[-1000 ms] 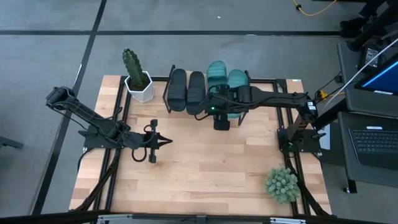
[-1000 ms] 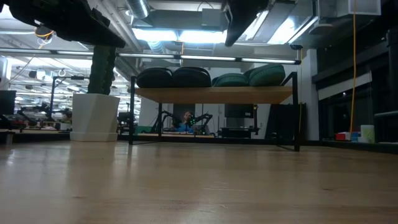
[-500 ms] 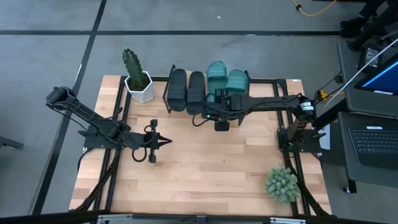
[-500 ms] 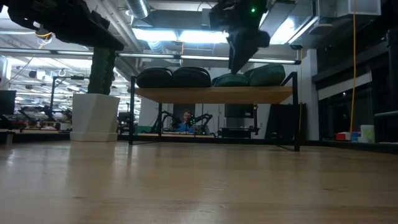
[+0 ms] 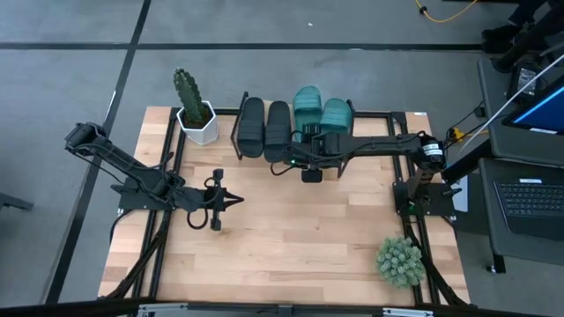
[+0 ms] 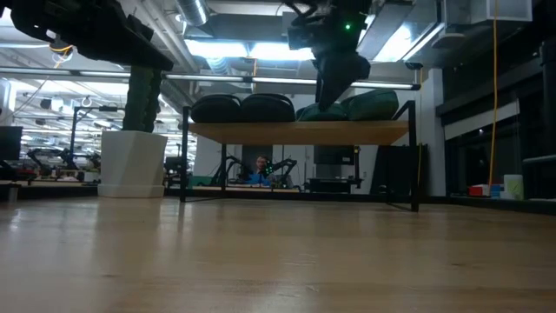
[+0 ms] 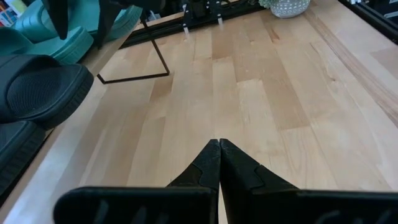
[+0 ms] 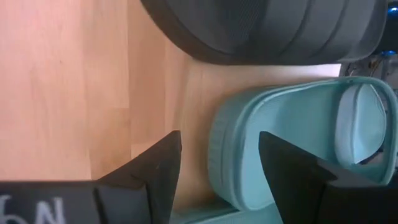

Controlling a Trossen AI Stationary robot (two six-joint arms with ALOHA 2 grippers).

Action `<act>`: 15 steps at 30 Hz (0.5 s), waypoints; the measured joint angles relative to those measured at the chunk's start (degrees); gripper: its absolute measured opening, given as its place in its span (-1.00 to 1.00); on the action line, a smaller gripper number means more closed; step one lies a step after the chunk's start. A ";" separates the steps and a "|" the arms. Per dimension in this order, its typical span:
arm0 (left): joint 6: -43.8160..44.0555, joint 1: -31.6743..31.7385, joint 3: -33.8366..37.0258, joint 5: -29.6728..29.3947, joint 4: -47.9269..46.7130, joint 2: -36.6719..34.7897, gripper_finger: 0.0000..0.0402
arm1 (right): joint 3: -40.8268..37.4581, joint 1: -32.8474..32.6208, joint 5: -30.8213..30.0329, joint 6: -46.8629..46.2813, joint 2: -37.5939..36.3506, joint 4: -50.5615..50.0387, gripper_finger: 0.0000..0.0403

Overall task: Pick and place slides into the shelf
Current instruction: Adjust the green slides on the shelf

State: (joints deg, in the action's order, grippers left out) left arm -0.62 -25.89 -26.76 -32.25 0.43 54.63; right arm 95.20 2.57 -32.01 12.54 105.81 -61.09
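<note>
All four slides lie side by side on the shelf [image 6: 300,132] at the table's far edge. The two black ones [image 5: 264,129] are on the left and the two teal ones [image 5: 322,113] on the right. My right gripper [image 5: 310,165] hangs open, pointing down, over the near end of the left teal slide [image 8: 249,143]. In the right wrist view its fingers stand on either side of that rounded end, with a black slide [image 8: 267,25] beside it. My left gripper [image 5: 236,201] waits shut over the table's left half, well clear of the shelf. My right gripper [image 6: 328,103] comes from above onto the near end of the left teal slide [image 6: 320,111], one finger on each side of it. I cannot tell whether a finger touches it. The slide lies flat on the shelf board.
A cactus in a white pot [image 5: 196,119] stands left of the shelf. A round green plant [image 5: 399,260] sits at the table's near right corner. Bare wooden tabletop [image 5: 291,229] stretches in front of the shelf. The shelf's black wire legs [image 7: 134,78] reach down to the table.
My right gripper has come down from high above the shelf toward the left teal slide, moving slightly toward the far edge. The slides have stayed in place.
</note>
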 joint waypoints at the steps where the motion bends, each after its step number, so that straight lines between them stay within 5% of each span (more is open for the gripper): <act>1: 0.00 0.00 0.00 0.00 0.00 0.00 -1.00 | 0.00 0.04 -0.34 0.11 0.44 -0.03 0.07; 10: 0.00 0.00 0.00 0.00 0.02 0.00 -1.00 | -0.02 0.04 -2.60 2.83 2.31 0.62 0.06; 15: 0.00 0.00 0.00 0.00 0.01 0.00 -1.00 | 0.00 0.04 -4.34 2.96 2.31 0.62 -0.12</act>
State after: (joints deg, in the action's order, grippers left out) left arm -0.62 -25.89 -26.76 -32.25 0.44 54.63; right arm 95.19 2.61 -36.34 15.50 108.12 -60.47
